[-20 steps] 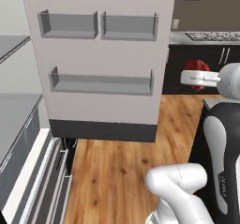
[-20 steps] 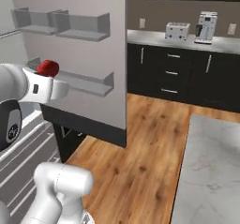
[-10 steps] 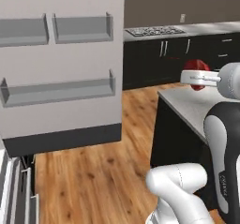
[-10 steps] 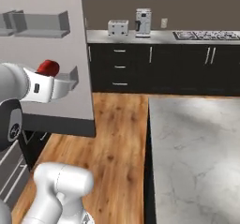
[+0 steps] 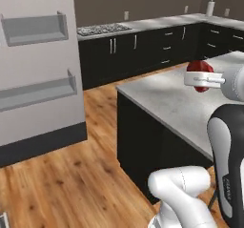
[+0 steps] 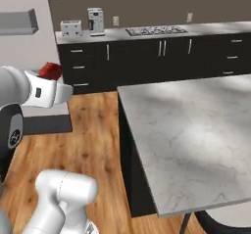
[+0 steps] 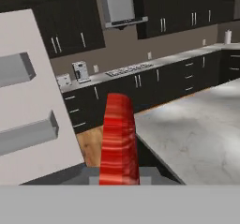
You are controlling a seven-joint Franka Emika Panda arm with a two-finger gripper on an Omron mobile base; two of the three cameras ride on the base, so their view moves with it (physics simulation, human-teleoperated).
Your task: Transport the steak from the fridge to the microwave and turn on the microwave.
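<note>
the steak [image 7: 119, 141] stands on edge in the hand view, a red slab rising from the bottom centre, clamped in the closed pincer [image 5: 202, 79]. in the left base view it shows as a red lump [image 5: 199, 69] at the tip of the white arm, held up in the air in front of the marble-topped island table [image 5: 176, 103] — not touching it. in the right base view the steak [image 6: 50, 71] sits at the arm's end, left of the island table [image 6: 196, 130] and above the wood floor [image 6: 93, 135]. the fridge door [image 5: 35, 69], open, with two grey bins, stands to the left. behind, a dark cabinet run carries a cooktop [image 6: 156, 30], a toaster [image 6: 71, 28] and a coffee machine [image 6: 95, 20] — well apart from the steak.
</note>
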